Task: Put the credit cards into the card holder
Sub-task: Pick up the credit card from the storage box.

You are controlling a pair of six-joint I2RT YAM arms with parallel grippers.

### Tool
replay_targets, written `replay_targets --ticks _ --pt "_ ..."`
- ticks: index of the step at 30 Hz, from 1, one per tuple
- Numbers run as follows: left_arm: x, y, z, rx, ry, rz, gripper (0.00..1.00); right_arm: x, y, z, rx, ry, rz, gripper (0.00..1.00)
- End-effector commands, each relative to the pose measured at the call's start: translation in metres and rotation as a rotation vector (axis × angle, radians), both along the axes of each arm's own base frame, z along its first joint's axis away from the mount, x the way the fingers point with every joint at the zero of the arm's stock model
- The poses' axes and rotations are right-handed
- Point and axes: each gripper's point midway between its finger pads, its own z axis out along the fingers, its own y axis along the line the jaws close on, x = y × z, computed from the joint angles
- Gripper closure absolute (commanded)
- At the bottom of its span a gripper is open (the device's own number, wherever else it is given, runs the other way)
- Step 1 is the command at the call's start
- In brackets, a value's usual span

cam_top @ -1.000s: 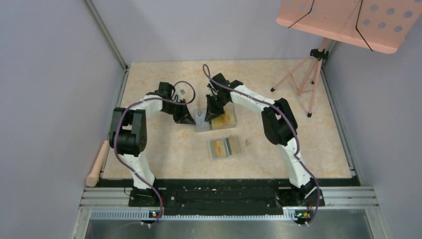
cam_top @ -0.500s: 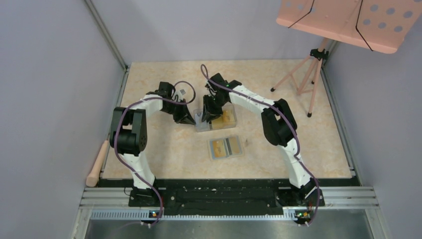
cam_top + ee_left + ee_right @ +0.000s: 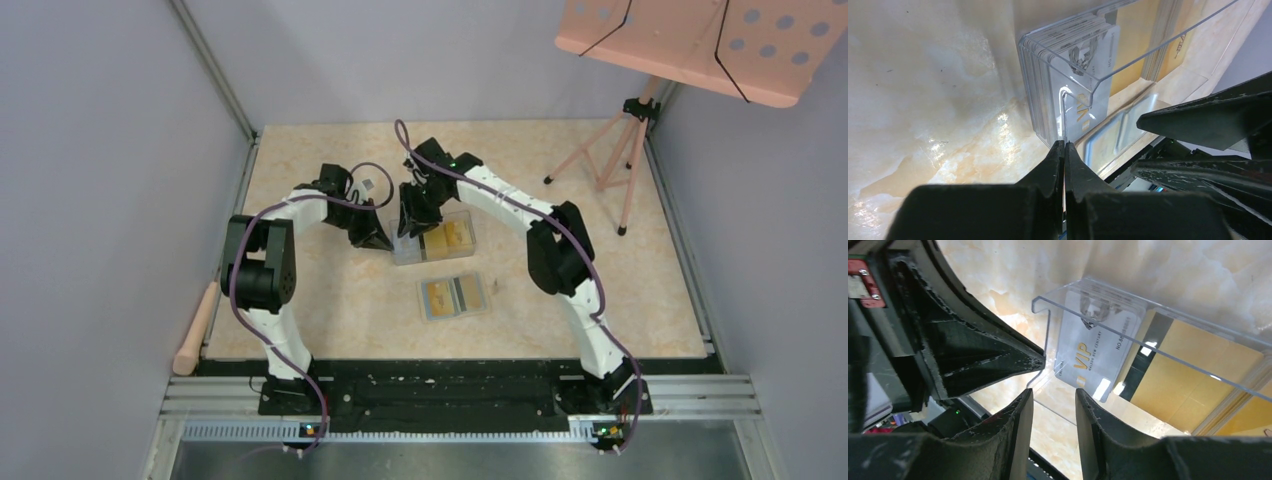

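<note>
Left arm [image 3: 268,305]: white tubular links, bulky black joint housings. A thin purple cable [image 3: 368,165] runs loose along its whole length.

Right arm [image 3: 578,300]: same white-and-black build, same purple cabling. A small green light [image 3: 452,156] sits on the wrist housing, toward 12 o'clock in the top view.

Black base plates [image 3: 285,395] at 6 o'clock, with tiny lit indicators below them.

Left gripper [image 3: 1064,146]: two matte black wedge fingers with pale scuffed edges.

Right gripper [image 3: 1053,395]: black tapering fingers, grainy surface, rims worn grey.
</note>
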Motion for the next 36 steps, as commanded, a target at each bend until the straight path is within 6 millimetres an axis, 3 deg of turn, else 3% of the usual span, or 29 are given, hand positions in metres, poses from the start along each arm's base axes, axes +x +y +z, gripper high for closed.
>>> replay_targets --ticks 1,8,14,18,19,36 --pt "-0.005 -0.001 -0.017 0.062 0.007 -0.04 1.0 0.001 -0.005 -0.004 -0.067 -0.03 -0.011 0.62" --pt "-0.007 -0.001 -0.019 0.069 0.012 -0.05 1.0 -0.002 -0.025 -0.046 -0.201 0.014 -0.029 0.5" --pt "-0.007 -0.002 -0.02 0.074 0.013 -0.057 1.0 -0.009 -0.019 -0.063 -0.181 0.066 0.007 0.58" --pt "-0.008 -0.003 -0.021 0.077 0.015 -0.061 1.0 -0.007 -0.016 -0.06 -0.169 0.061 0.005 0.96" --pt "-0.008 -0.003 -0.021 0.078 0.014 -0.063 1.0 -0.006 -0.016 -0.058 -0.171 0.054 0.003 1.0" --pt "-0.01 -0.004 -0.025 0.09 0.023 -0.075 1.0 -0.001 -0.044 -0.043 -0.3 -0.019 -0.004 0.98"
